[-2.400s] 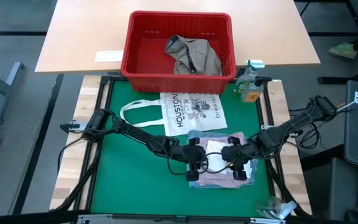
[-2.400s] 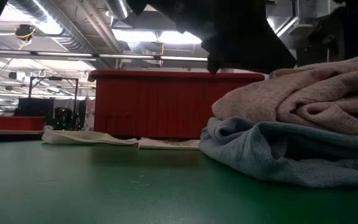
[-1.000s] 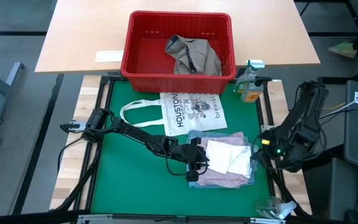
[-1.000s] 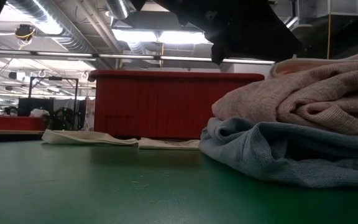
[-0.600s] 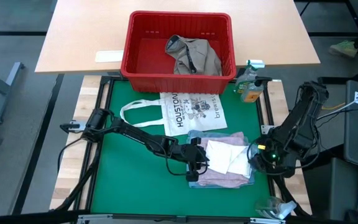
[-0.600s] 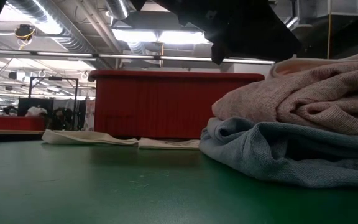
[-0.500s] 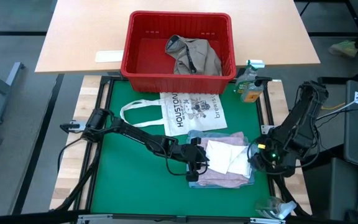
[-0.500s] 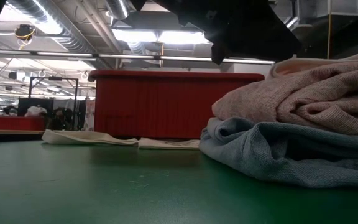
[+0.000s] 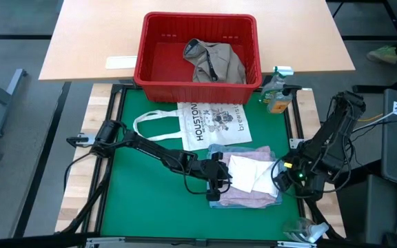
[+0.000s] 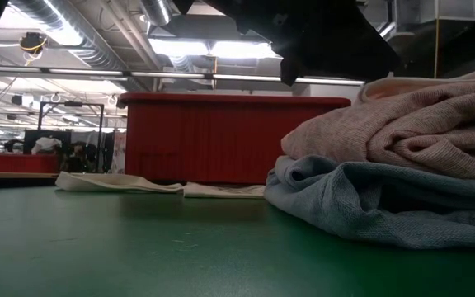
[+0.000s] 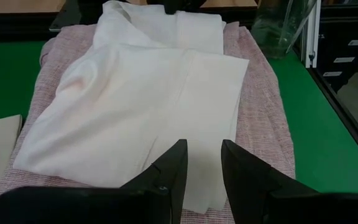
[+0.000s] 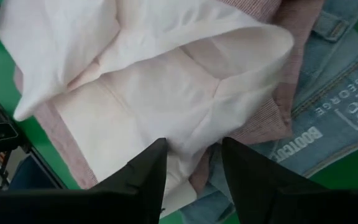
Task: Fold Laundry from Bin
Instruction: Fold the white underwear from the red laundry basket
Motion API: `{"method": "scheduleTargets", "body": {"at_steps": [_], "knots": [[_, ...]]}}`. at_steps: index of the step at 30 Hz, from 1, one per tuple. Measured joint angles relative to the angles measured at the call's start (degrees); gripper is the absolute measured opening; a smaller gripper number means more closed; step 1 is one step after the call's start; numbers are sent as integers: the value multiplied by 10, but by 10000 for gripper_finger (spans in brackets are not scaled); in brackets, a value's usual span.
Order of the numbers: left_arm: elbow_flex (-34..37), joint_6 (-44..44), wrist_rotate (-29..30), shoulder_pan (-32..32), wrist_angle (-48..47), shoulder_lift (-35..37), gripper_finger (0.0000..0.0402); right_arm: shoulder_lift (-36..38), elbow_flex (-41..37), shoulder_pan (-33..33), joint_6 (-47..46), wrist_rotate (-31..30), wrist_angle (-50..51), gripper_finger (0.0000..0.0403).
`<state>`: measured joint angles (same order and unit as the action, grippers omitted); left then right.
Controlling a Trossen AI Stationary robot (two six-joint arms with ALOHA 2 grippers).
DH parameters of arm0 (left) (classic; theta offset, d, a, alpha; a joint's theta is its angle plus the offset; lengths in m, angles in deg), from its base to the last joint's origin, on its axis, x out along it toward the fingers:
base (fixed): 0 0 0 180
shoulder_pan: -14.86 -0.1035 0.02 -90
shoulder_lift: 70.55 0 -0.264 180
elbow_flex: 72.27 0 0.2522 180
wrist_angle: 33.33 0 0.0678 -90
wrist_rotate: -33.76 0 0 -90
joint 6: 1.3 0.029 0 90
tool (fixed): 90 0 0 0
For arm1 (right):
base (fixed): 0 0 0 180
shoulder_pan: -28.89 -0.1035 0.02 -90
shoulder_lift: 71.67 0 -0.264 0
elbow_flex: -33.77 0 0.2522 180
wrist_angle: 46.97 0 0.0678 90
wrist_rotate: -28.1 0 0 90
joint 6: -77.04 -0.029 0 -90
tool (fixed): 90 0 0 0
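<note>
Withdrawn to the table's edge, right gripper (image 9: 278, 178) gapes empty; left gripper (image 9: 218, 180), part-open, hides the laundry's (image 9: 252, 172) edge.

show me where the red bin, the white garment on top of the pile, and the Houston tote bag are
red bin (image 9: 143, 52): high view, on its left rim.
white garment (image 9: 250, 172): high view, its middle, atop the pile.
Houston tote bag (image 9: 216, 124): high view, on the printed panel.
</note>
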<state>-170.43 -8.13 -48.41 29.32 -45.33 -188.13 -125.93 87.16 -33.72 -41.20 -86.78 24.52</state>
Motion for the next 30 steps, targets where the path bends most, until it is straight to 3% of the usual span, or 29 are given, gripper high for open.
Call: {"method": "scheduleTargets", "body": {"at_steps": [5,12,19,25,30], "knots": [[0,0,0,0,0,0,94,0,0,0,0,-11,-15,126],[0,0,0,0,0,0,94,0,0,0,0,-32,-27,13],[0,0,0,-1,6,0,94,2,0,0,0,-148,-97,29],[0,0,3,-2,9,0,94,-8,0,19,0,-271,-138,4],[0,0,4,-2,9,0,94,-32,0,80,37,-254,-186,11]]}}
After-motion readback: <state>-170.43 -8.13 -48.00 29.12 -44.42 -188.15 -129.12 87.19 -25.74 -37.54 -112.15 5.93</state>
